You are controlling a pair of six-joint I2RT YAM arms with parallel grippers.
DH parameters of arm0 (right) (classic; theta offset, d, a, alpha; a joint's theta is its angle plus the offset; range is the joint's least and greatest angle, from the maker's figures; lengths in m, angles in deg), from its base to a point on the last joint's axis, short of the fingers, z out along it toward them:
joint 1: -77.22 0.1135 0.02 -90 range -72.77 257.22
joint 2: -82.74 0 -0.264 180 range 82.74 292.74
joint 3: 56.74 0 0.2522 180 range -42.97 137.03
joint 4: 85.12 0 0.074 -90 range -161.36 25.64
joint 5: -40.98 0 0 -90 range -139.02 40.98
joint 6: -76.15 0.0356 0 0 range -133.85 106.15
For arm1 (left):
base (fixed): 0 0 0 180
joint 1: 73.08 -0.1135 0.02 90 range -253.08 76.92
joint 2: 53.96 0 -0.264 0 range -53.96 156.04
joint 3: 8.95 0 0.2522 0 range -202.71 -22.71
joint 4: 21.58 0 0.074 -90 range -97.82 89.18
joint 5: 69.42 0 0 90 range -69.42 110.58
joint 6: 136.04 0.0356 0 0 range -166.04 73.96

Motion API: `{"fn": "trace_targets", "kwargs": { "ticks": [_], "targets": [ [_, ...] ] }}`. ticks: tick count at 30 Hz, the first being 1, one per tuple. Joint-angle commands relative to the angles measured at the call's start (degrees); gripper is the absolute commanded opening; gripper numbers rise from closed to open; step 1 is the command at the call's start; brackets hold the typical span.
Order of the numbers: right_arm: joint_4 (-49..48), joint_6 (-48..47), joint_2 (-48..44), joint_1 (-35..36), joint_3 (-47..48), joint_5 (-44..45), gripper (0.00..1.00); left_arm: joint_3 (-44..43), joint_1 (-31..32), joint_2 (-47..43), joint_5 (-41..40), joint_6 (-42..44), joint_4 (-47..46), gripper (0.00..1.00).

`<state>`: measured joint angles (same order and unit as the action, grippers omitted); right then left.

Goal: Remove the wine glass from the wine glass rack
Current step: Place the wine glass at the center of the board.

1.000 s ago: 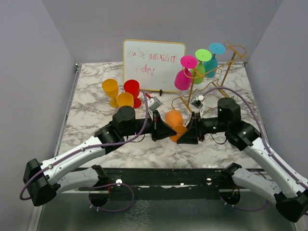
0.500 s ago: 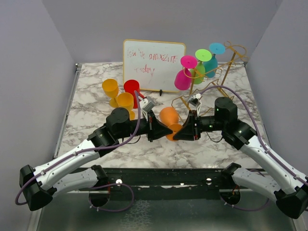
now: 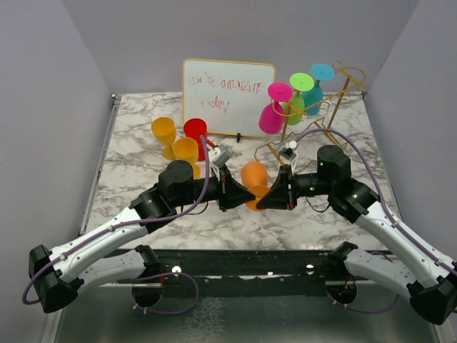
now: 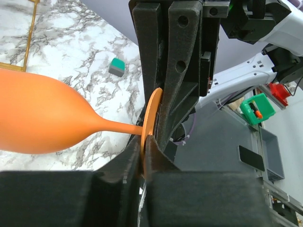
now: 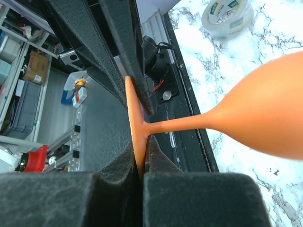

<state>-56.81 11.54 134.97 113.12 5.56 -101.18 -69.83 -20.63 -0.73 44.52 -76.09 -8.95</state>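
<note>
Orange glass [image 3: 253,176] is off the rack [image 3: 340,101], held in the air mid-table between the two arms. Long axis is roughly level and runs front to back: bowl points at the back wall, foot [image 4: 151,113] faces the arm bases. Left gripper [image 3: 245,194] and right gripper [image 3: 265,198] both pinch the foot's rim from opposite sides. The rack holds pink [image 3: 271,118], green [image 3: 295,107] and teal [image 3: 313,96] glasses, hanging bowl-down.

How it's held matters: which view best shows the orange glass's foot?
Right wrist: the foot shows edge-on, gripped by right claw and left claw. Left wrist hides part; from above, claws cover only its sides.
</note>
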Motion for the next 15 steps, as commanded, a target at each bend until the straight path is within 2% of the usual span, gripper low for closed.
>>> {"fn": "trace_targets", "kwargs": {
  "ticks": [1, 4, 6, 9, 15],
  "targets": [
    [-0.9, -1.0, -0.1, 0.8, -0.7, 0.5, 0.01, -1.3, 0.0, -0.5, -6.3, 1.7, 4.0, 0.21],
    [0.4, -2.6, 0.2, 1.0, -0.3, 1.4, 0.01, -2.4, 0.0, -1.3, -9.0, 2.9, 7.3, 0.49],
    [1.2, -3.6, 0.6, 1.3, -0.1, 1.8, 0.01, -3.1, 0.0, -2.3, -10.9, 3.8, 9.6, 0.63],
    [1.9, -4.5, 1.3, 2.0, 0.0, 2.6, 0.01, -4.1, 0.0, -3.7, -14.6, 5.3, 13.5, 0.74],
    [4.0, -8.1, 1.8, 6.4, -0.2, 9.8, 0.01, -6.6, 0.0, -5.9, -21.2, 8.0, 20.9, 0.84]
  ]
}}
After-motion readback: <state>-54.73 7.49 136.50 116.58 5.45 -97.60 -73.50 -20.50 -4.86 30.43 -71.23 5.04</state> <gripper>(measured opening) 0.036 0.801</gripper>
